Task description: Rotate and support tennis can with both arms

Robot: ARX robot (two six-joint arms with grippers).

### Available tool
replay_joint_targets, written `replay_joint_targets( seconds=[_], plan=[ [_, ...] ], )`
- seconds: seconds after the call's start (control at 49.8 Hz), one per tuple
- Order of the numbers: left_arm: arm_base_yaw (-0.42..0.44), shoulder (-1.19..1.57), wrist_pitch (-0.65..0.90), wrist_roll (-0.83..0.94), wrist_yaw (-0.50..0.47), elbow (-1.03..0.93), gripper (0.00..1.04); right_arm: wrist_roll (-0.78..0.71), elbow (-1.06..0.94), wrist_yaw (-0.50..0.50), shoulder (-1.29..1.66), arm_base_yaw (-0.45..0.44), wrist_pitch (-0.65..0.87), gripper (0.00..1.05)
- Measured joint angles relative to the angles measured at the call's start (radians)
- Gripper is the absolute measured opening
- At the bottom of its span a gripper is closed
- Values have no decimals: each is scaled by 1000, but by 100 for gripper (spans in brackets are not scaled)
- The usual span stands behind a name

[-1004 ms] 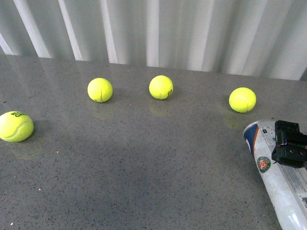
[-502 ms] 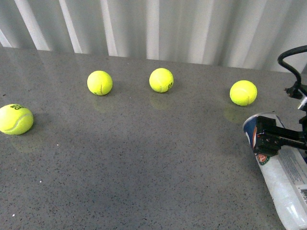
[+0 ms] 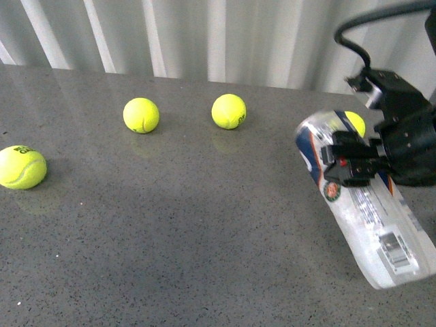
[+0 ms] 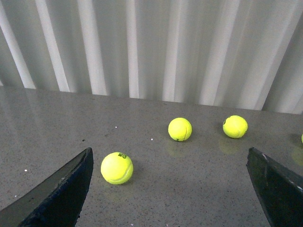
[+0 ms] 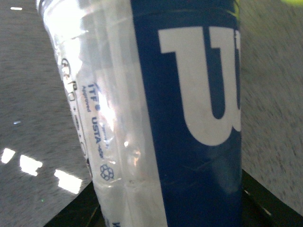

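Observation:
The tennis can (image 3: 371, 218), a clear tube with a navy label, orange stripe and round logo, hangs tilted above the grey table at the right of the front view. My right gripper (image 3: 354, 165) is shut on the tennis can near its upper end. In the right wrist view the can (image 5: 189, 109) fills the frame, showing the white "W" on navy. My left gripper (image 4: 175, 189) is open and empty above the table, its dark fingers (image 4: 61, 194) far apart. The left arm does not show in the front view.
Yellow-green tennis balls lie on the grey table (image 3: 191, 231): one at the left (image 3: 22, 167), two at the back (image 3: 141, 114) (image 3: 228, 111), one partly hidden behind the can (image 3: 354, 121). A white corrugated wall (image 3: 218, 34) stands behind the table.
My right gripper has lifted the tennis can off the table and carried it left and up; the can now hangs tilted in the air. The balls have not moved.

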Motion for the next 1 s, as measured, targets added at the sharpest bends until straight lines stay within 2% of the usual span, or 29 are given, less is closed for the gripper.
replay_joint_targets(
  seconds=[0.12,0.201,0.401,0.502,0.662,0.923,1.004],
  plan=[
    [0,0,0,0,0,0,98,-178,56,-40,-52,64,8,41],
    [0,0,0,0,0,0,98,-411,141,-74,-54,126,-20,34],
    [0,0,0,0,0,0,98,-885,302,-41,118,214,-85,22],
    [0,0,0,0,0,0,98,-1006,360,-85,225,241,-93,16],
    [0,0,0,0,0,0,98,-1050,418,-113,312,280,-103,12],
    [0,0,0,0,0,0,98,-1067,431,-11,392,303,-21,10],
    [0,0,0,0,0,0,98,-1061,412,-8,393,297,5,24]
  ],
)
